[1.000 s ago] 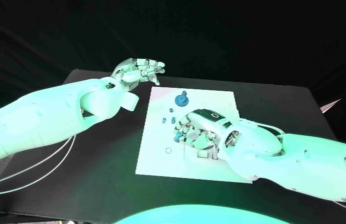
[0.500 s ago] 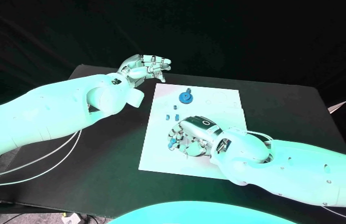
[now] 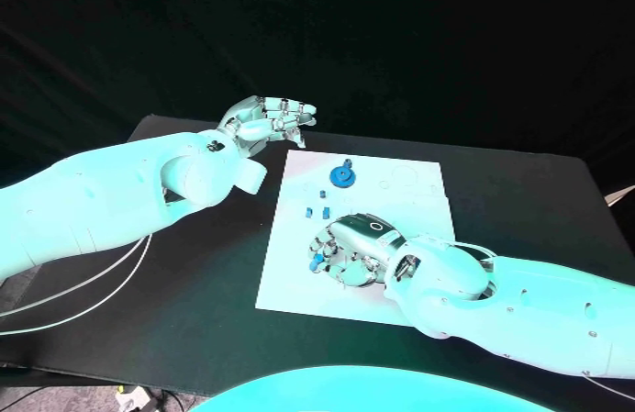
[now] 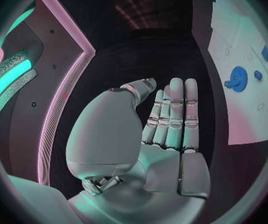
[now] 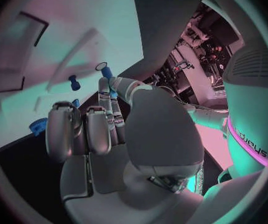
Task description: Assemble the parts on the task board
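Note:
The white task board [image 3: 410, 192] lies mid-table. A blue gear [image 3: 343, 175] stands near its far edge, with small blue pegs [image 3: 314, 213] just nearer. My right hand [image 3: 353, 250] hovers low over the board's near half, fingers curled. It pinches a small blue peg [image 5: 107, 73] between thumb and a finger; the same peg [image 3: 317, 261] shows at the fingertips in the head view. My left hand [image 3: 269, 123] is raised beyond the board's far left corner, fingers extended, holding nothing. In the left wrist view that hand [image 4: 170, 129] is flat, with the gear [image 4: 237, 78] on the board [image 4: 245, 119] beside it.
The black table [image 3: 185, 274] extends on both sides of the board. White cables [image 3: 80, 288] hang under my left arm at the table's left side. Another blue peg [image 5: 74, 82] stands on the board [image 5: 22, 89] ahead of my right hand's fingers.
The whole head view has shifted. My right hand has edged slightly toward the board's left side, and a blue peg still shows at its fingertips. My left hand stays raised.

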Available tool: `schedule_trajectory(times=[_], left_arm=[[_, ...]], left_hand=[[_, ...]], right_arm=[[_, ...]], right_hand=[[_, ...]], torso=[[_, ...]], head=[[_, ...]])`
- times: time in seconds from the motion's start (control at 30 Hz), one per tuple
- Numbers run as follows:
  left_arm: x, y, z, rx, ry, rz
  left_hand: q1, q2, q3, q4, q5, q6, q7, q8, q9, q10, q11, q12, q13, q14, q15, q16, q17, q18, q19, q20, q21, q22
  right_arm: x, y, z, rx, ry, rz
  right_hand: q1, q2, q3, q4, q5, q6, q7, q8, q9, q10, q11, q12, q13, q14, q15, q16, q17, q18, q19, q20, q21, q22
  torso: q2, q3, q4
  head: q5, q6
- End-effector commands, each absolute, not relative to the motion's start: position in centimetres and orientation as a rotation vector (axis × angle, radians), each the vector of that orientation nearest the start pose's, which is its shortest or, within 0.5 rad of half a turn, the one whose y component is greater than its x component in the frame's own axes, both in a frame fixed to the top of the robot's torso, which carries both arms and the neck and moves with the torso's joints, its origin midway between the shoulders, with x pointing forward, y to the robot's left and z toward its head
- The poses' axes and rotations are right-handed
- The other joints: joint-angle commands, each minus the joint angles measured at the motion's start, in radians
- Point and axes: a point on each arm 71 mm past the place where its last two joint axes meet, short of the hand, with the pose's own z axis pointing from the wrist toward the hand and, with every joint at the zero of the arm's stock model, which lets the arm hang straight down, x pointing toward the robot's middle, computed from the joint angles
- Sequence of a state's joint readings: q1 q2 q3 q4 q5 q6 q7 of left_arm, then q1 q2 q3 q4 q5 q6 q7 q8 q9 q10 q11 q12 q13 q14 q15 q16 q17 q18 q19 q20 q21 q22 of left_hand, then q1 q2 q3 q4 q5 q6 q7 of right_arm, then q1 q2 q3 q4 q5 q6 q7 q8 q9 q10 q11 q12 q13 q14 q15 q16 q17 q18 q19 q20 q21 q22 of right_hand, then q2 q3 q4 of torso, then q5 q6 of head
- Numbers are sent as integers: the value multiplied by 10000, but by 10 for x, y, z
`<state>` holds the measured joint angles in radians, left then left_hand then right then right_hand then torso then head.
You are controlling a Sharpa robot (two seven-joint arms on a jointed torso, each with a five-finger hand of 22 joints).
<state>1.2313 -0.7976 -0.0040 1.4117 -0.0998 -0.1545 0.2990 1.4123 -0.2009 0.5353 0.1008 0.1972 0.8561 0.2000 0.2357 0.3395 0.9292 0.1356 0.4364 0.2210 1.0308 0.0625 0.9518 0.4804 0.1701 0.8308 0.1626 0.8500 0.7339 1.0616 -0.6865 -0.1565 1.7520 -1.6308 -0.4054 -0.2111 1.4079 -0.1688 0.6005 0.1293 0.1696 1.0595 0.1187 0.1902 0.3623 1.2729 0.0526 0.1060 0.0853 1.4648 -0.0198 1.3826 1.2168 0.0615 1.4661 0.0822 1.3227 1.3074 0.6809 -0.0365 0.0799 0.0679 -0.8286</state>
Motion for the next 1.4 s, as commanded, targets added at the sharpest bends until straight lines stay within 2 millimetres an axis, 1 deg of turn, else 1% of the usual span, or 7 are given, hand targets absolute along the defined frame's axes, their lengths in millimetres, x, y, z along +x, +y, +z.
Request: schedule_trajectory(times=[0.03, 0.23, 0.33, 0.87, 1.2, 1.4], left_arm=[[515, 208, -160, -9871, 15269, -16089], [515, 208, -160, -9881, 15270, -16071], [515, 209, -160, -9887, 15265, -16056], [515, 210, -160, -9894, 15266, -16045], [515, 210, -160, -9898, 15270, -16039], [515, 210, -160, -9897, 15286, -16048]], left_hand=[[-23, 80, -63, -23, 31, -13, 33, -35, 10, -63, 16, 36, -9, -55, 18, -65, -9, 129, 80, 13, -58, -8], [-23, 80, -63, -23, 31, -13, 33, -35, 10, -63, 16, 36, -9, -55, 18, -65, -9, 129, 80, 13, -58, -8], [-23, 80, -63, -23, 31, -13, 33, -35, 10, -63, 16, 36, -9, -55, 18, -65, -9, 129, 80, 13, -58, -8], [-23, 80, -63, -23, 31, -13, 33, -35, 10, -63, 16, 36, -9, -55, 18, -65, -9, 129, 80, 13, -58, -8], [-23, 80, -63, -23, 31, -13, 33, -35, 10, -63, 16, 36, -9, -55, 18, -65, -9, 129, 80, 13, -58, -8], [-23, 80, -63, -23, 31, -13, 33, -35, 10, -63, 16, 36, -9, -55, 18, -65, -9, 129, 80, 13, -58, -8]], right_arm=[[370, -68, -246, -3932, 17044, 9077], [370, -70, -246, -3924, 17051, 9002], [370, -70, -247, -3955, 17087, 8988], [370, -70, -249, -4132, 17342, 8850], [370, -69, -250, -4209, 17452, 8783], [370, -68, -251, -4227, 17465, 8786]], right_hand=[[-98, 43, -19, -62, 61, 20, 20, 530, 690, 46, 18, -57, 4, 393, -61, 56, -14, -148, 460, -96, 43, 1633], [-100, 43, -16, -67, 61, 17, 22, 531, 692, 46, 20, -59, 4, 395, -61, 62, -2, -152, 466, -96, 65, 1643], [-104, 38, -10, -82, 60, 12, 25, 534, 698, 47, 22, -64, 5, 396, -60, 66, 4, -155, 470, -95, 81, 1650], [-133, 22, -3, -110, 56, 3, 31, 545, 717, 53, 25, -76, 8, 399, -53, 73, 14, -156, 471, -93, 85, 1654], [-145, 17, 0, -121, 55, 1, 32, 550, 724, 55, 27, -81, 10, 395, -52, 62, -8, -161, 477, -92, 110, 1665], [-146, 17, 1, -121, 54, 0, 32, 550, 724, 55, 27, -82, 10, 394, -52, 62, -10, -162, 477, -92, 112, 1665]], torso=[[-4, -2, 1], [-4, -3, 8], [-7, -10, -2], [-6, -14, 6], [-9, -14, -4], [-4, -9, 12]], head=[[0, -15], [0, -23], [24, -35], [18, -47], [25, -50], [33, -69]])
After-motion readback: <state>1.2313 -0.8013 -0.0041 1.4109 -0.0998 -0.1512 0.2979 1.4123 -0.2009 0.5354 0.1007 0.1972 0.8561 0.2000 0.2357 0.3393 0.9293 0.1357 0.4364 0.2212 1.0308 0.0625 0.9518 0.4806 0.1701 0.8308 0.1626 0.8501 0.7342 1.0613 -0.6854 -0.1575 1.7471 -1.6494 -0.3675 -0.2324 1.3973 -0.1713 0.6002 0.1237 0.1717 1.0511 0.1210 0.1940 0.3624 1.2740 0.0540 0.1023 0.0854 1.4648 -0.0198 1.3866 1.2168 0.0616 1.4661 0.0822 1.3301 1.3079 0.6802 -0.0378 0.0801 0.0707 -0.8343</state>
